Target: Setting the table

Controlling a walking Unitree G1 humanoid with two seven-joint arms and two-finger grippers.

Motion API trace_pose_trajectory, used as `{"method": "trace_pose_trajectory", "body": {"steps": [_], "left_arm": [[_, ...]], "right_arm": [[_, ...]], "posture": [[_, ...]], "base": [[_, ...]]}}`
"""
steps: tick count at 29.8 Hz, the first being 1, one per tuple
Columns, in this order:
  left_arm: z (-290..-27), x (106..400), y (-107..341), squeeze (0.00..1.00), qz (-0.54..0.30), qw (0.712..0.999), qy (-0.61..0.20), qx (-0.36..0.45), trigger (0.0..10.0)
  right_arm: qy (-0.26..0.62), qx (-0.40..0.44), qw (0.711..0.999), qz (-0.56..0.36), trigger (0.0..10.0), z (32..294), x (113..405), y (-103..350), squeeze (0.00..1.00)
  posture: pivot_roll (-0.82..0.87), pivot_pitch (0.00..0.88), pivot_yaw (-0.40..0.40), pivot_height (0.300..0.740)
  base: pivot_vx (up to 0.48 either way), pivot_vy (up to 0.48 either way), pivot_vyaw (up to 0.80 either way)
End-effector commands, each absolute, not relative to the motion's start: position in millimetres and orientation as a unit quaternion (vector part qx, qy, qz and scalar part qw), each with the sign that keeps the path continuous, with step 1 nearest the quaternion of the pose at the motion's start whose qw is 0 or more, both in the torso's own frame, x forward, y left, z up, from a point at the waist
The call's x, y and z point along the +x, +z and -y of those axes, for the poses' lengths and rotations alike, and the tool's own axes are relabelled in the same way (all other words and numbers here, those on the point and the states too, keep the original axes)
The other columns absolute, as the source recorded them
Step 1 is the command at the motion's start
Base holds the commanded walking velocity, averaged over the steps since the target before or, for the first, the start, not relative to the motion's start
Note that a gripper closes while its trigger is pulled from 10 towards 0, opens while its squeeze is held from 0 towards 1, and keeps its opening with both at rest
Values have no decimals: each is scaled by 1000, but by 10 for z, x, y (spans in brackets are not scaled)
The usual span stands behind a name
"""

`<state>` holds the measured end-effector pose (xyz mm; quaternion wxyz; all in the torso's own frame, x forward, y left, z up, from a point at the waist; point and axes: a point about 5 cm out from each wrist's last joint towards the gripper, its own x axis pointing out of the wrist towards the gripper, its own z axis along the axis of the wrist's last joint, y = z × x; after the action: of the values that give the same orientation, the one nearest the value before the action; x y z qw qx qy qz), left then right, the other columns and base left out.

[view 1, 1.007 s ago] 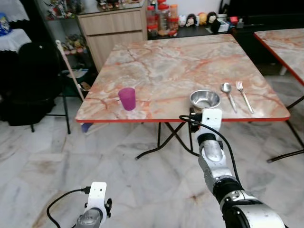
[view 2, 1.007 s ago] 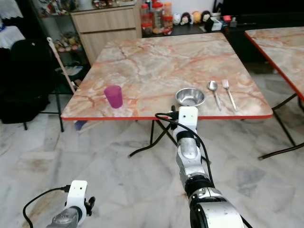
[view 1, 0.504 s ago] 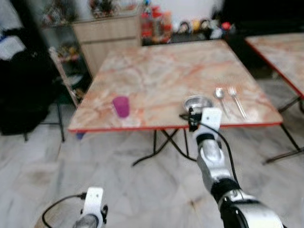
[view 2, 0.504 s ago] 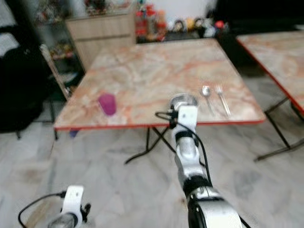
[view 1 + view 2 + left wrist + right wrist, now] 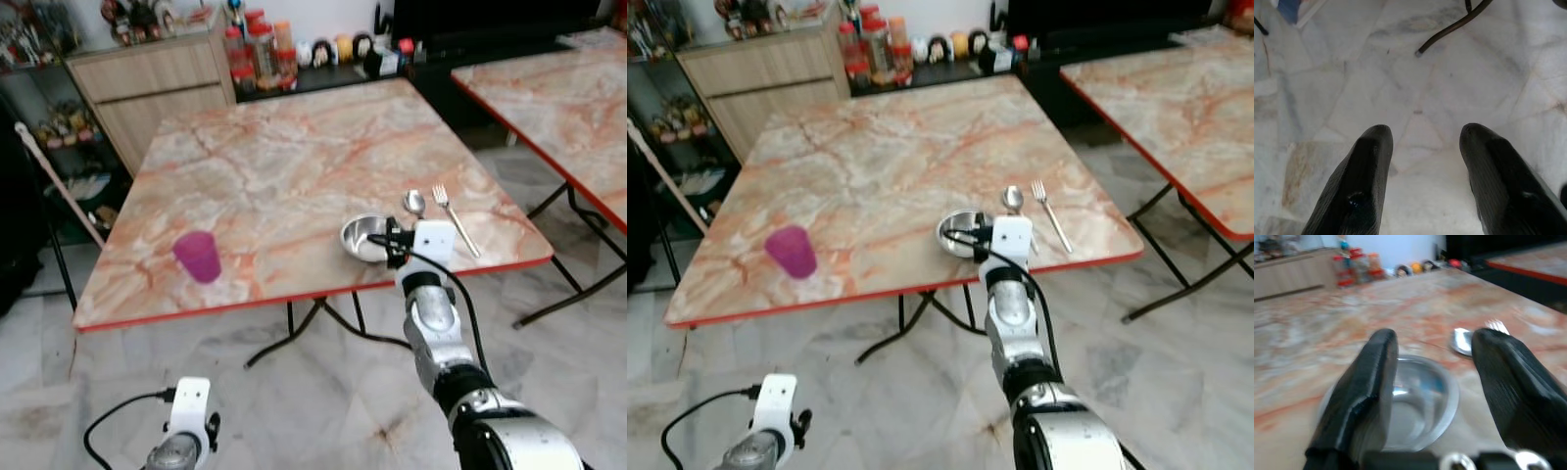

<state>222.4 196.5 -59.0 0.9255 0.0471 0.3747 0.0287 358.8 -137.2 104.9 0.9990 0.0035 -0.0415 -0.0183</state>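
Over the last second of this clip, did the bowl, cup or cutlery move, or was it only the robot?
Only the robot: the head camera shifted, so the whole scene slid. The right gripper hangs open at the steel bowl, as before, holding nothing. The purple cup, spoon and fork lie where they were on the marble table. The left gripper stays open, low over the floor.

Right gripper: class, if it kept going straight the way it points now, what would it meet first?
Most likely the things behind the table: the open right gripper points level and would pass above the steel bowl; the spoon lies beyond.
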Motion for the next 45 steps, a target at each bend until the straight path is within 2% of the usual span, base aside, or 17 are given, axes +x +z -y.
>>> {"method": "trace_pose_trajectory", "body": {"steps": [1,7,14,23,33,42,43,44,45], "left_arm": [[-1928,2231,-594,0,-377,925,26,46,10000],[-1922,2203,-610,0,-379,924,28,44,10000],[-1920,2166,-633,0,-383,922,32,41,10000],[-1941,2159,-632,0,-380,923,36,40,10000],[-1947,2114,-655,0,-384,922,37,41,10000],[-1945,2090,-669,0,-386,921,34,40,10000],[-1938,2090,-669,0,-386,921,32,40,10000],[-1938,2090,-669,0,-386,921,32,40,10000],[-1930,2091,-670,0,-386,921,31,40,10000]], "right_arm": [[-21,3,998,51,10000,1398,3607,1097,0],[-11,-10,998,58,10000,1375,3595,1100,0],[-11,7,998,60,10000,1380,3582,1092,0],[-10,13,998,63,10000,1388,3571,1090,0],[-18,94,994,52,10000,1317,3409,963,0],[-35,123,991,42,10000,1284,3285,973,0],[-37,129,990,39,10000,1286,3274,975,333],[-37,129,990,39,10000,1286,3274,975,333],[-41,130,990,36,10000,1293,3261,974,1000]], "posture": [[7,0,95,740],[9,0,94,740],[9,0,95,740],[8,0,94,740],[-3,0,92,740],[-12,7,91,740],[-13,7,91,740],[-13,7,91,740],[-13,9,91,740]], "base": [[352,0,0],[351,0,0],[339,0,596],[0,0,0],[0,0,0],[0,0,0],[0,0,0],[0,0,0],[0,0,0]]}}
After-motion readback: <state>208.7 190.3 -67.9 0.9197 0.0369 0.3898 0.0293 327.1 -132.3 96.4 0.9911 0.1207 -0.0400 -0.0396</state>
